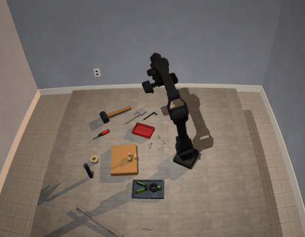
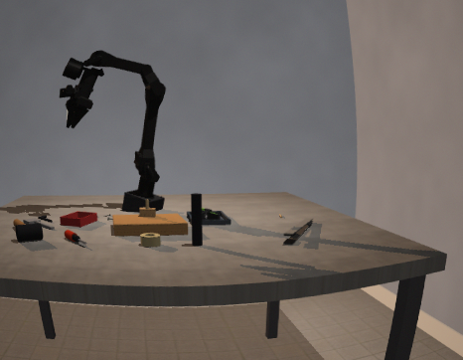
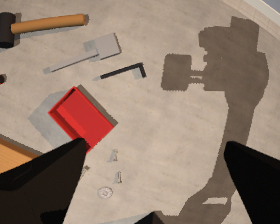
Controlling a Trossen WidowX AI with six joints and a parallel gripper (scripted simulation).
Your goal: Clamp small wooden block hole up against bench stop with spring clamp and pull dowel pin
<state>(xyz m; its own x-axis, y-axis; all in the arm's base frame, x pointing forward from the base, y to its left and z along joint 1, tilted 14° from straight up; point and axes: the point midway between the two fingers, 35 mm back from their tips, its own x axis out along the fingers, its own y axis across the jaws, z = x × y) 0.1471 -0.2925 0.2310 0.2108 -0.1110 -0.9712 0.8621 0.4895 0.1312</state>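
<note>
Hand [image 2: 72, 119] raised high over the surface [image 2: 340, 244], fingers spread wide, grasping nothing; both dark fingers frame the wrist view with open gap between.

Small wooden block [image 1: 129, 157] lies flat on the wooden board [image 1: 120, 164], well below the hand and off toward the near side of it, far apart from it. Dowel pin [image 2: 147, 203] stands upright out of the block's top, long axis vertical, pointing up. Block sits near the board edge on the arm-base side; bench stop too small to make out.

Spring clamp [image 1: 148, 188], green-and-black, lies in a dark tray [image 1: 160, 196], further from the hand than the board, untouched. Its long axis runs roughly level across the top view, handles to the left, jaw end to the right.

Almost under the hand: red tray [image 3: 80, 117]. Beyond it a hammer [image 3: 38, 24], a hex key [image 3: 124, 71]. Screwdriver [image 1: 102, 133], tape roll [image 1: 94, 159] and a black cylinder [image 2: 196, 219] beside the board.
</note>
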